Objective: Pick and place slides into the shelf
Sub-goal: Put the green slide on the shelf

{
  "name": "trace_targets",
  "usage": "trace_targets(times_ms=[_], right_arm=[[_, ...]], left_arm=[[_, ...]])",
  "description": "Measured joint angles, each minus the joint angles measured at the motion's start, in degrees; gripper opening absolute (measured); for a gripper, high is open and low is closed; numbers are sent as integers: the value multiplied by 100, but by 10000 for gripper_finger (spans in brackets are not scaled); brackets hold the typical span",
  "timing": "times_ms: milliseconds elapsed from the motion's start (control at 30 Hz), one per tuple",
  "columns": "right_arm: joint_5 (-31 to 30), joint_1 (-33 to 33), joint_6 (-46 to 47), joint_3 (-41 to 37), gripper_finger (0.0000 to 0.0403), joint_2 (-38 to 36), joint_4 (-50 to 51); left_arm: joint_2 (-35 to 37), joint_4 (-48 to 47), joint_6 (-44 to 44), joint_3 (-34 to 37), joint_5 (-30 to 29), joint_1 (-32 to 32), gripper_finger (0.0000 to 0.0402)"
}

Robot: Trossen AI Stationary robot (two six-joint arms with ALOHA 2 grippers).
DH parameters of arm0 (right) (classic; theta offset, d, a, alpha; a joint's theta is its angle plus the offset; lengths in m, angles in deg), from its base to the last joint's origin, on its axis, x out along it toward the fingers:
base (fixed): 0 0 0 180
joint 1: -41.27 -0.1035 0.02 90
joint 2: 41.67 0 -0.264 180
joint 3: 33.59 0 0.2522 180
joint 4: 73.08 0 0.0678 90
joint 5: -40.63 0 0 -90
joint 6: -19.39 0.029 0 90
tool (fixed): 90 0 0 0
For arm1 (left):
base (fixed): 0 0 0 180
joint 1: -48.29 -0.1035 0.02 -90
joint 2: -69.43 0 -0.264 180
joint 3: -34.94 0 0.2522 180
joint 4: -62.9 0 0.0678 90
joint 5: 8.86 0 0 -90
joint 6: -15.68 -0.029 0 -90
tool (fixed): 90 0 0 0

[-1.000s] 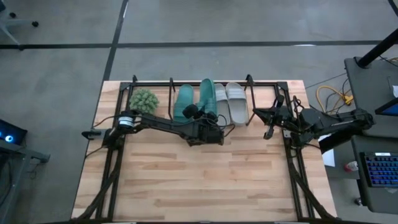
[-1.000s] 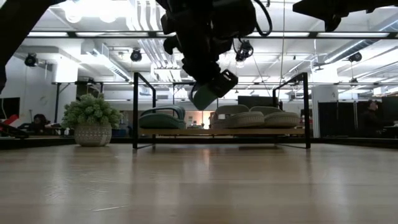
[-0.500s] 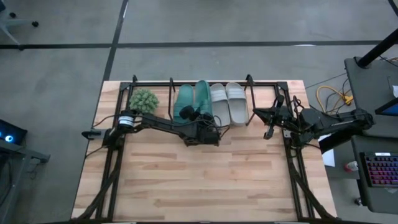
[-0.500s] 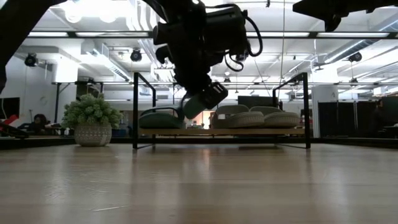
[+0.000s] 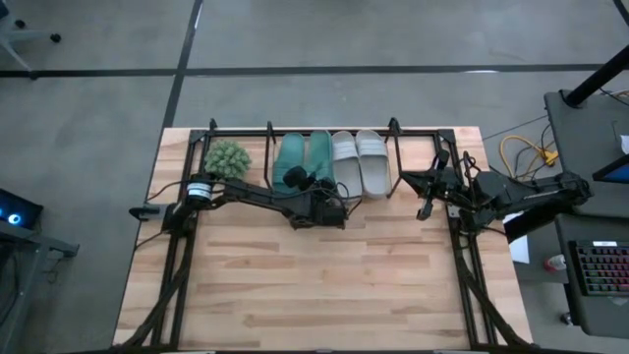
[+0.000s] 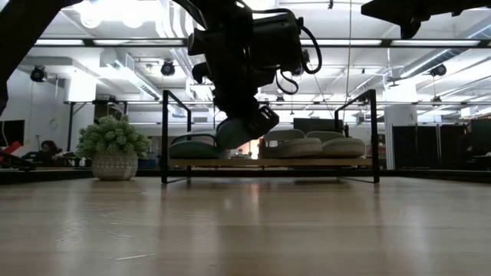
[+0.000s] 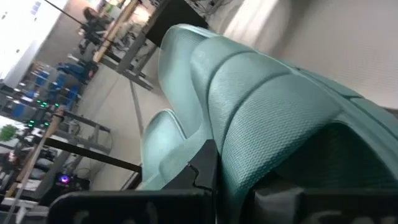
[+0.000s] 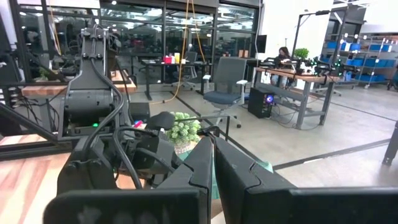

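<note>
Shelf at the far edge of the table, carrying four slides side by side: two teal on the left, two pale grey-white on the right. My left gripper is clenched on the strap of the second teal slide, which lies between the first teal slide and the grey-white pair. My right gripper waits just off the shelf's right end, fingers shut on nothing.

Risks, as I judge them: the held slide may not yet sit flat, so letting go early could leave it tipped against a neighbour; pushing further could shove the light rack, and the small potted plant stands just beside its left end.

Differences between views: the high view gives the row order and spacing, but not height. The low view shows the held slide hanging slightly above the wooden base with its heel raised. The left wrist view shows my fingers pinching the ribbed teal strap, a contact the other views hide behind the arm.
</note>
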Motion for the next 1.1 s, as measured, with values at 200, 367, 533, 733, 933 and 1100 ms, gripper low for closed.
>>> trace_targets(times_ms=[200, 367, 533, 733, 933, 1100], right_arm=[[0, 0, 0, -2, 9, 0, 0], [0, 0, -2, -2, 9, 0, 0], [2, -1, 0, -2, 9, 0, -2], [2, 0, 0, -2, 9, 0, -2], [2, 0, -4, -4, 9, 0, -4], [2, 0, -6, -4, 9, 0, -2]], left_arm=[[1, -4, 0, -3, 165, -2, 15], [1, 1, 4, -15, 242, -2, 52], [1, 29, 2, -15, 274, -7, 96], [88, 147, 1, -15, 471, -11, 166], [232, 142, -63, -15, 755, -24, 238], [269, 150, -641, -146, 920, -15, 275]])
